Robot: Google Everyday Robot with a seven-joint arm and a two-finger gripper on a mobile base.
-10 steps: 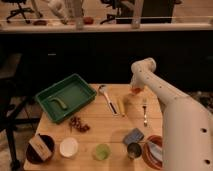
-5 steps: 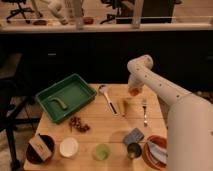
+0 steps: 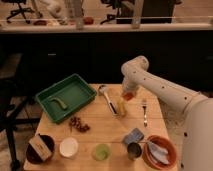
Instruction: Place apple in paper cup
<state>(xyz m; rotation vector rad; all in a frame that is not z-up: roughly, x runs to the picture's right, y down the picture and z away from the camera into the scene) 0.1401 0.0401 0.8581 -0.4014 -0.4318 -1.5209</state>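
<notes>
Since a moment ago, the white arm [image 3: 160, 90] has slid a little to the left. The gripper [image 3: 128, 91] has gone with it. Now the gripper hangs down over the far edge of the surface [image 3: 107, 127], near the middle of that edge.

The apple [image 3: 129, 96] is a small red-orange ball right at the tip of the gripper. I cannot tell if the gripper is clamped on it or only touching it.

Just beside the apple, a little nearer and to the left, is a small yellow thing [image 3: 121, 107]. A big spoon [image 3: 106, 95] lies to the left of that. A fork [image 3: 144, 111] lies to the right.

The paper cup [image 3: 68, 147] is white and stands at the near edge, toward the left corner. It is well apart from the apple. A green cup [image 3: 102, 151] stands to its right. Next along the near edge is a shiny metal cup [image 3: 133, 150], with a blue sponge [image 3: 133, 135] just behind it. An orange bowl [image 3: 161, 150] sits in the near right corner.

A dark bowl [image 3: 36, 155] sits in the near left corner with a small box in it. Dark red grapes [image 3: 79, 125] lie behind the paper cup. A green tray [image 3: 75, 87] fills the far left corner and holds one green thing.
</notes>
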